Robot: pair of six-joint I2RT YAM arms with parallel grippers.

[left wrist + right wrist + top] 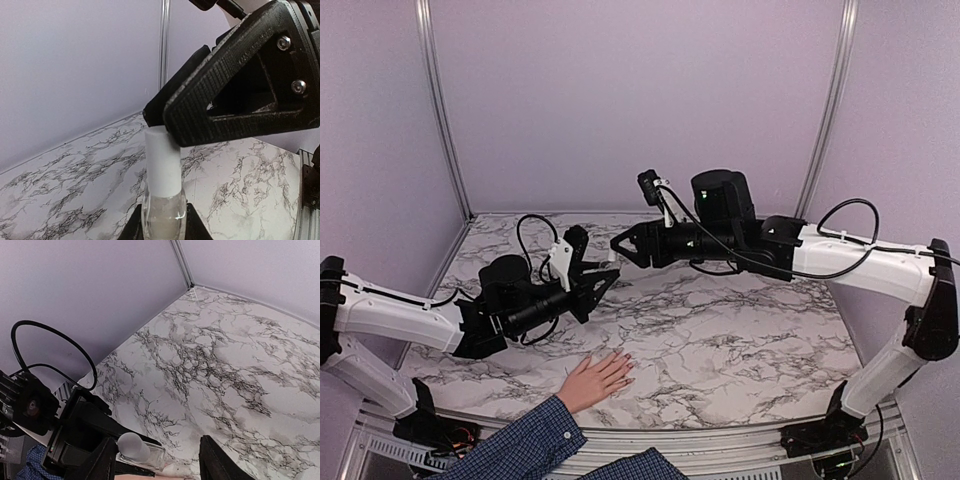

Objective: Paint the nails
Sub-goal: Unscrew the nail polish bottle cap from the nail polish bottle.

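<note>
1. The nails [623, 364] sit at the tips of a person's hand [595, 380], which lies flat on the marble table [740, 330] at its near edge. The blue checked sleeve [520, 445] leads off the bottom. From above, the hand is spread and low, I'd say so the fingertips are easy to reach. The two arms meet well above and behind it. The left pincer [605, 278] points up and right, and the right pincer [620, 247] comes in from the right to meet it tip to tip.

2. From the left wrist, the left pincer is clamped on a small clear bottle [162, 212]. It holds the bottle upright by its body, so the white cap [162, 160] stands free for the other arm. One black finger of the right pincer lies against the top of the cap on its right side.

3. From the right wrist, the right pincer's jaws stand partly apart with the cap between them, nearer one jaw. They aren't pinching it yet, and this looks like lining up to twist the cap off. A pale strip at the bottom edge may be the hand, but too little shows to be sure. No nail has been touched.
</note>
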